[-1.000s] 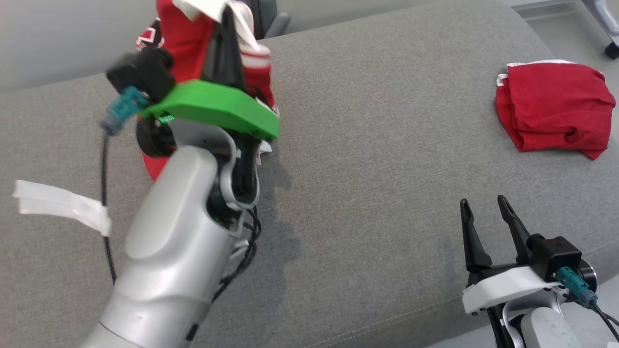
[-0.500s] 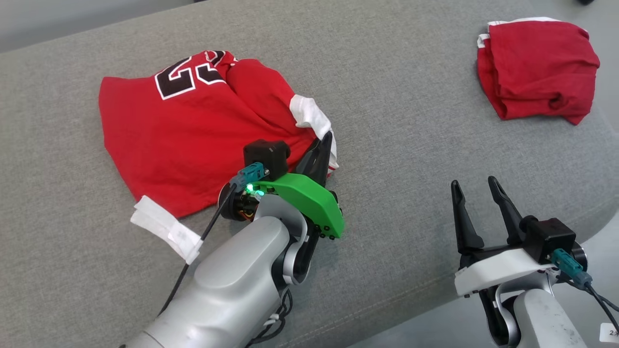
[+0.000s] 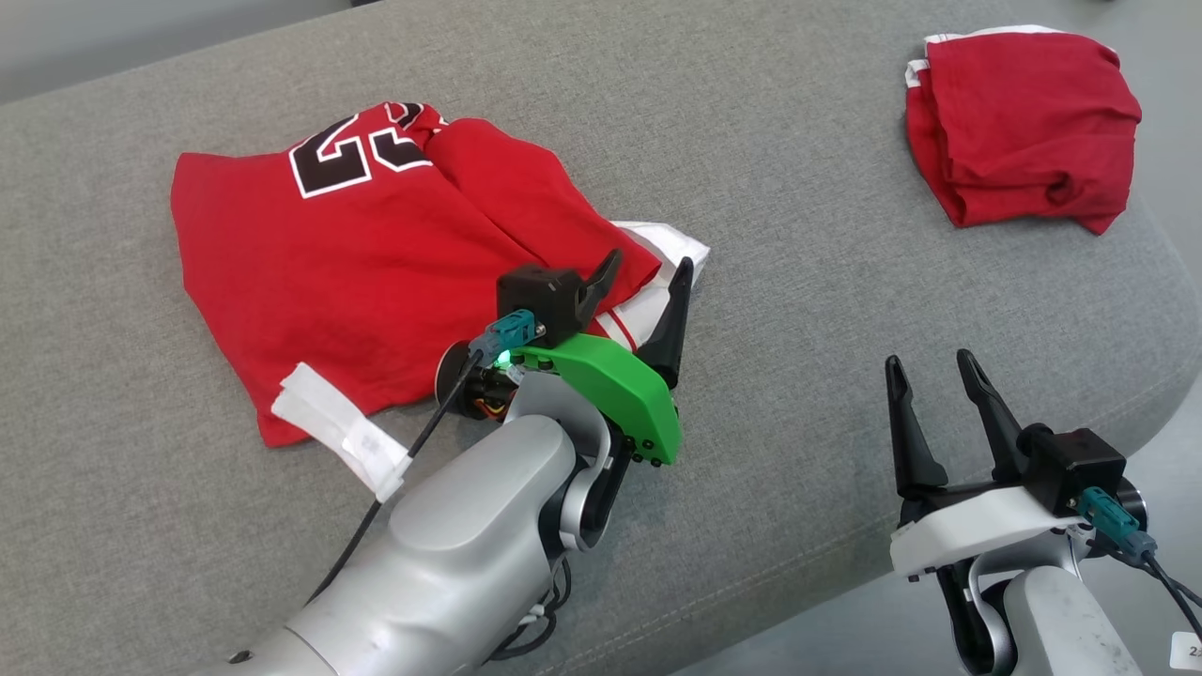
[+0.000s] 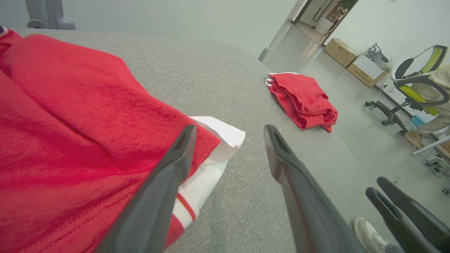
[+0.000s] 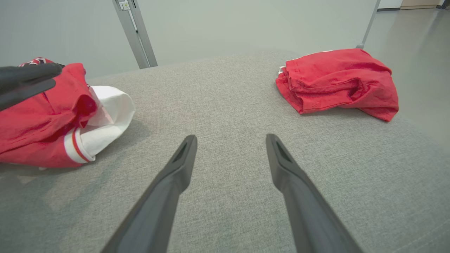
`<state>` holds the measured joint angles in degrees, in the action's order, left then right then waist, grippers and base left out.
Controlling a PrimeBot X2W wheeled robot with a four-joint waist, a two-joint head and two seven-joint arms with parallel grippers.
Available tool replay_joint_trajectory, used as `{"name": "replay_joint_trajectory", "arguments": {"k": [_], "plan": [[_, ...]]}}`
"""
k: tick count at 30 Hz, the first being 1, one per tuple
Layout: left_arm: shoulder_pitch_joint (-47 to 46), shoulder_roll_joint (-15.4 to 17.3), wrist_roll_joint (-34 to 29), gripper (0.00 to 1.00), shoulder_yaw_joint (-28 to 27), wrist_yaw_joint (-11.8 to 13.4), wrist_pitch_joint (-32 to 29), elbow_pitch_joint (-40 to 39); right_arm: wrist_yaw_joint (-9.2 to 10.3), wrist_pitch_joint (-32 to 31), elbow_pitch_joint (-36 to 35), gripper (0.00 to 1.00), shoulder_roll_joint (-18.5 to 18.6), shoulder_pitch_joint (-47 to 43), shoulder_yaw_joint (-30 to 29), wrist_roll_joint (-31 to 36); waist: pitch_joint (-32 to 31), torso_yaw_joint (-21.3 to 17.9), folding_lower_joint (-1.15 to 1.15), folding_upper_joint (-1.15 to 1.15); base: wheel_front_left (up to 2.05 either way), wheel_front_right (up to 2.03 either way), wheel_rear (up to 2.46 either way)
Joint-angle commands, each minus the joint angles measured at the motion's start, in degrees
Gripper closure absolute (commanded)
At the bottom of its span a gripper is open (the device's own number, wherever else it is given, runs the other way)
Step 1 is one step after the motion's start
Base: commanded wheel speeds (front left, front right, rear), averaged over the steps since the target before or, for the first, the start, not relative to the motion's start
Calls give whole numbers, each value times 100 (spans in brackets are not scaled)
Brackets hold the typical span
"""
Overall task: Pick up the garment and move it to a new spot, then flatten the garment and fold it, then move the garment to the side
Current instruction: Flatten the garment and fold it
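- My left gripper [image 3: 648, 263] has its jaws spread wide with nothing between them. It sits at the right-hand edge of the garment [image 3: 357, 253].
- In the left wrist view, one finger [image 4: 165, 182] lies across the red sleeve end and its white cuff [image 4: 225, 133]. The other is over bare grey cloth just beside the cuff. I can't tell whether either tip is touching.
- The garment is a red jersey with black-and-white numerals. It lies spread but rumpled on the left half of the grey upholstered surface [image 3: 798, 282]. A red fold runs across its middle, and the cuffed sleeve end points right.
- My right gripper [image 3: 929, 361] also has its jaws apart and empty. It is near the front right edge of the surface, well apart from the jersey.
- A second red bundle [image 3: 1024, 122], folded, sits at the far right corner, clear of both grippers.
- A white tape strip [image 3: 338, 437] on the left arm's cable [image 3: 413, 451] overlaps the jersey's near edge.
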<state>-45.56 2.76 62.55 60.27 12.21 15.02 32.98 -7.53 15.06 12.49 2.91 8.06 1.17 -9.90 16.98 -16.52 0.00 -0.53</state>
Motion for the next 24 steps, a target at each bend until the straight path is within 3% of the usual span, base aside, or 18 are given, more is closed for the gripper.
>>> {"name": "replay_joint_trajectory", "arguments": {"k": [1,8,12,17,21,22,23,24], "plan": [[-89,29,-137,0,13,56,15,-12,9,19,4,0,2,-48,-5,0,-49,43,0,53,0,0,0],[-137,29,-90,0,134,369,-42,141,9,19,22,0,1,-38,104,16,-163,-2,0,53,0,0,0],[-225,30,72,0,409,385,-348,373,9,19,0,0,3,-5,173,-71,-127,-134,0,53,0,0,0],[-428,30,-70,0,636,600,-255,846,9,19,63,0,1,-65,103,-394,-30,-275,0,53,0,0,0],[-523,29,-148,0,727,615,-169,1164,8,18,72,0,4,-31,93,-436,0,-322,0,53,0,0,0],[-540,29,-155,32,736,577,-157,1217,8,19,71,0,2,-28,92,-441,4,-324,0,53,0,0,0],[-551,30,-145,78,735,548,-140,1266,8,18,69,0,1,-27,86,-437,6,-322,0,53,0,0,0],[-567,30,-153,100,747,532,-131,1318,8,19,65,0,1,-25,79,-432,7,-318,0,53,0,0,0]]}}
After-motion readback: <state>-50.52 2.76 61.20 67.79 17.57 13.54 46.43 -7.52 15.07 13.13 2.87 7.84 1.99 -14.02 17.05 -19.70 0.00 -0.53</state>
